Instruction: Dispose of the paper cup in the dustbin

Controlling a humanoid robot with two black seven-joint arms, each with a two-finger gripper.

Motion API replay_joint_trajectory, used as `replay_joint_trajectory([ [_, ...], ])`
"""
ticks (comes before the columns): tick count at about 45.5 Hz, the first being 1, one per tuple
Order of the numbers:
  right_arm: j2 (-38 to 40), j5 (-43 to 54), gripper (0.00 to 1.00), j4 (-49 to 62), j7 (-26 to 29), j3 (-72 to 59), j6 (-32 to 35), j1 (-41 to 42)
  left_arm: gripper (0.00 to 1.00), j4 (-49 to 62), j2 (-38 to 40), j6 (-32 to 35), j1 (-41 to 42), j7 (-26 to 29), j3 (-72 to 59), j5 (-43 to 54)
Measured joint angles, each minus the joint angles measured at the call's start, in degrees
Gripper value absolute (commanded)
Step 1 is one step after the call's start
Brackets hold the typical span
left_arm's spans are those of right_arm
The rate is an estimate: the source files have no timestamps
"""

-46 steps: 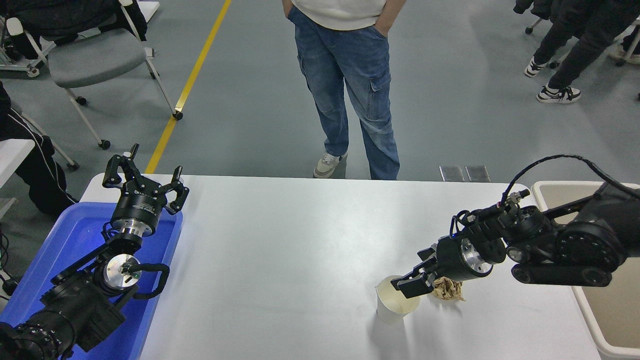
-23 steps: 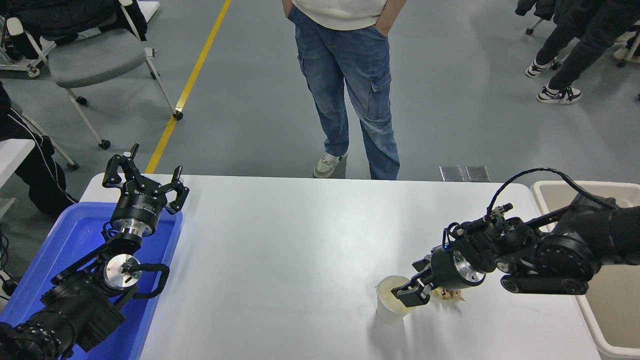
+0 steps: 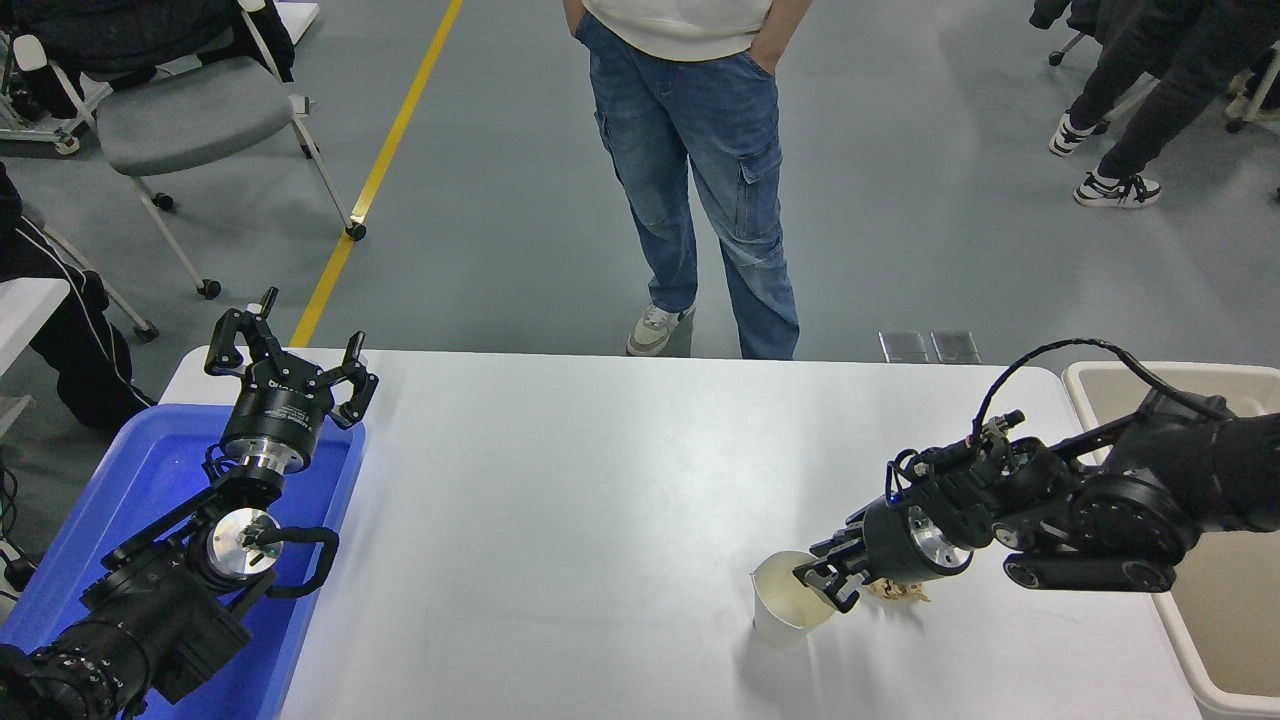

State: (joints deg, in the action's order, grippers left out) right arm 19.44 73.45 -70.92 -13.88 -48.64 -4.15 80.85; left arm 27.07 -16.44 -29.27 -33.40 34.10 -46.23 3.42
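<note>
The paper cup stands upright on the white table, right of the middle and near the front, its cream inside showing. My right gripper reaches in from the right, low over the table, and is pinched on the right side of the cup's rim. The beige dustbin stands off the table's right end, partly behind my right arm. My left gripper is parked at the lower left, open and empty.
A crumpled tan paper ball lies right of the cup, mostly hidden under my right wrist. A blue tray lies under the left arm. A person in jeans stands at the far side; a grey chair stands at the far left.
My right gripper has come down and left to the cup's rim, and its fingers have drawn together on it. The cup has stayed in place. The left arm has not moved.
</note>
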Motion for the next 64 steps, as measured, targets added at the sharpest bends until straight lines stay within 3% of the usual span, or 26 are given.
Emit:
replay_joint_trajectory([
  [19, 1.73, -0.96, 0.00, -2.82, -0.22, -0.55, 0.15, 4.43, 1.00, 0.00, 0.00, 0.00, 0.00, 0.01, 0.00, 0.00],
  [31, 7.92, -3.39, 0.00, -10.64, -1.31, -1.70, 2.57, 15.82, 1.00, 0.00, 0.00, 0.00, -0.02, 0.01, 0.00, 0.02],
  [49, 16.81, -5.77, 0.00, -18.52, -2.61, -0.48, 12.56, 32.01, 1.00, 0.00, 0.00, 0.00, -0.01, 0.01, 0.00, 0.02],
  [64, 18.47, -9.52, 0.00, -19.81, -2.57, -0.93, 15.64, 38.04, 1.00, 0.00, 0.00, 0.05, -0.01, 0.05, 0.00, 0.02],
])
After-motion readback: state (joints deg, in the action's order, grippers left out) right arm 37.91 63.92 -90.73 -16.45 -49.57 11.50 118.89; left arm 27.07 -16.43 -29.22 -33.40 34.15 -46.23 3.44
